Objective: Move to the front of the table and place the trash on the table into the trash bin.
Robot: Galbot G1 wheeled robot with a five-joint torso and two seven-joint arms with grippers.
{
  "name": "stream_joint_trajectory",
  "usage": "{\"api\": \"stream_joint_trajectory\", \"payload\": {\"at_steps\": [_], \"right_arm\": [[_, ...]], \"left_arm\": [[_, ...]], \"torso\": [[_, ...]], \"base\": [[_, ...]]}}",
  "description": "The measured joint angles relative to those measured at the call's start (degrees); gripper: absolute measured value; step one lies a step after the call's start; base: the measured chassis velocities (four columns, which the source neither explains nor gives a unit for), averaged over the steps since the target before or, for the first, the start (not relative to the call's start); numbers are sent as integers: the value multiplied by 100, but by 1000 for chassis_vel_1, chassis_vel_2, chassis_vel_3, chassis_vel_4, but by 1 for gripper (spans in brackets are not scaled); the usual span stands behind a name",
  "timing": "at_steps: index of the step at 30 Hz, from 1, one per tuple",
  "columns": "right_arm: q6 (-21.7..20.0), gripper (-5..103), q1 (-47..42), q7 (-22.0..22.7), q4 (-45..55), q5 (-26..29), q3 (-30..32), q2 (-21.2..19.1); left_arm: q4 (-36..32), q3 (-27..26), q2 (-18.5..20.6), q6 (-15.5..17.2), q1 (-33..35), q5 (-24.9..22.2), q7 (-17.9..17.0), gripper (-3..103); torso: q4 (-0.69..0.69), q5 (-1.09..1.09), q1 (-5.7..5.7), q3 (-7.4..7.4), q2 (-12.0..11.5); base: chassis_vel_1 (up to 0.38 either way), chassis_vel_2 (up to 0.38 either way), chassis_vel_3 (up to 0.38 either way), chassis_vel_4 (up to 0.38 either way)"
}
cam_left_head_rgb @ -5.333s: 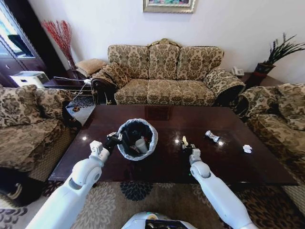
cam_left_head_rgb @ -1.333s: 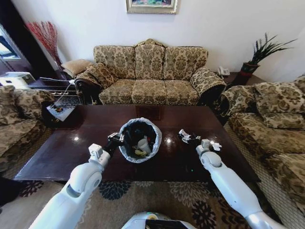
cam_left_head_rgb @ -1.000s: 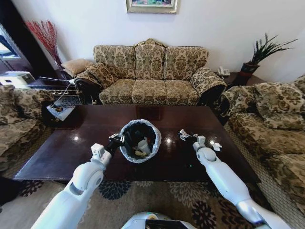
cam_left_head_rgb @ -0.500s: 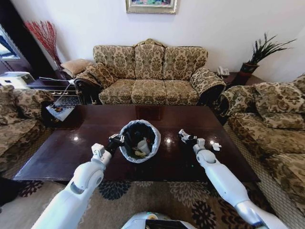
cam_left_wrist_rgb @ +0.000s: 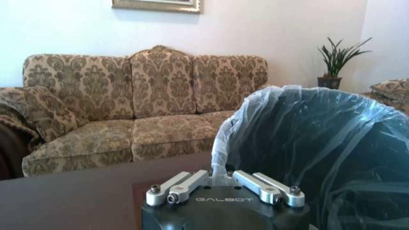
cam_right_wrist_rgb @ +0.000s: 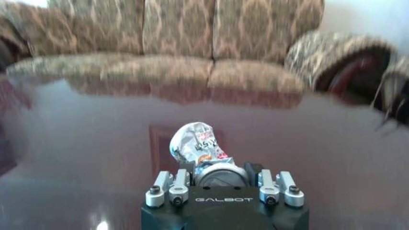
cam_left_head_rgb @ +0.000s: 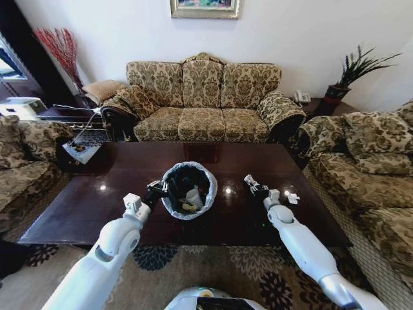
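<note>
The trash bin (cam_left_head_rgb: 169, 204), black-lined with a pale plastic rim, stands on the dark table (cam_left_head_rgb: 84, 210) slightly left of centre. My left gripper (cam_left_head_rgb: 158, 188) is shut on the bin's left rim; the left wrist view shows my left gripper (cam_left_wrist_rgb: 225, 171) pinching the plastic of the bin (cam_left_wrist_rgb: 307, 143). A silvery wrapper (cam_left_head_rgb: 250, 183) is held off the table's right half by my right gripper (cam_left_head_rgb: 259, 190), which is shut on it. In the right wrist view the wrapper (cam_right_wrist_rgb: 195, 143) sticks out ahead of my right gripper (cam_right_wrist_rgb: 204, 162). Crumpled white paper (cam_left_head_rgb: 292, 197) lies just right of it.
Scraps lie inside the bin, among them a white piece (cam_left_head_rgb: 192, 196) and a yellowish one (cam_left_head_rgb: 187, 207). A patterned sofa (cam_left_head_rgb: 203, 103) stands behind the table, with armchairs at the left (cam_left_head_rgb: 26, 155) and right (cam_left_head_rgb: 368, 168). Carpet runs along the table's near edge.
The whole view has shifted since the oldest frame, so the camera moved. In the last second my right gripper stayed at the silvery wrapper. My left gripper stayed on the bin.
</note>
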Motion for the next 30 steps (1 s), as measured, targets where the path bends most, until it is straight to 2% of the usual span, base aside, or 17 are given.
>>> {"api": "stream_joint_trajectory", "payload": {"at_steps": [3,6,7,10,11,15,16,19,25,28,29,30], "right_arm": [[25,46,-75,144,535,-29,53,-95],[-50,46,-110,447,1745,-8,38,-363],[-50,46,-110,447,1745,-8,38,-363],[-275,46,-30,639,3161,216,-137,-659],[-275,46,-30,639,3161,216,-137,-659],[-666,46,238,405,4858,646,-521,-1154],[-666,46,238,405,4858,646,-521,-1154],[-1024,46,187,179,5772,1160,-829,-1530],[-1053,46,-49,-172,6240,1049,-1411,-2009],[-1081,46,-3,-220,6211,971,-1556,-2032],[-1117,42,44,-219,6162,942,-1614,-2005],[-1131,47,81,-211,6099,929,-1665,-1968]], "left_arm": [[10,10,1,-4,-2,-2,3,2],[48,43,-1,-12,-7,-3,9,2],[48,43,-1,-12,-7,-3,9,2],[102,68,-2,-31,-38,-3,20,2],[102,68,-2,-31,-38,-3,20,2],[130,102,-8,-40,-71,-3,69,2],[130,102,-8,-40,-71,-3,69,2],[128,113,26,-38,-125,-11,74,2],[124,135,61,-21,-179,-23,74,2],[101,156,54,-11,-194,-24,74,2],[80,165,49,-4,-196,-24,74,2],[56,170,48,4,-196,-24,74,2]], "torso": [[0,0,0,0,0],[2,-3,0,0,0],[2,-3,0,0,0],[1,-2,0,0,0],[1,-2,0,0,0],[3,-4,0,-1,0],[3,-4,0,-1,0],[1,-2,0,-1,0],[-1,-2,-1,-1,1],[1,-1,-1,-1,0],[1,-2,0,-1,1],[1,-2,1,-1,0]], "base": [[0,0,0,0],[0,0,0,0],[0,0,0,0],[0,0,0,0],[0,0,0,0],[0,0,0,0],[0,0,0,0],[0,0,0,0],[0,0,0,0],[0,0,0,0],[0,0,0,0],[0,0,0,0]]}}
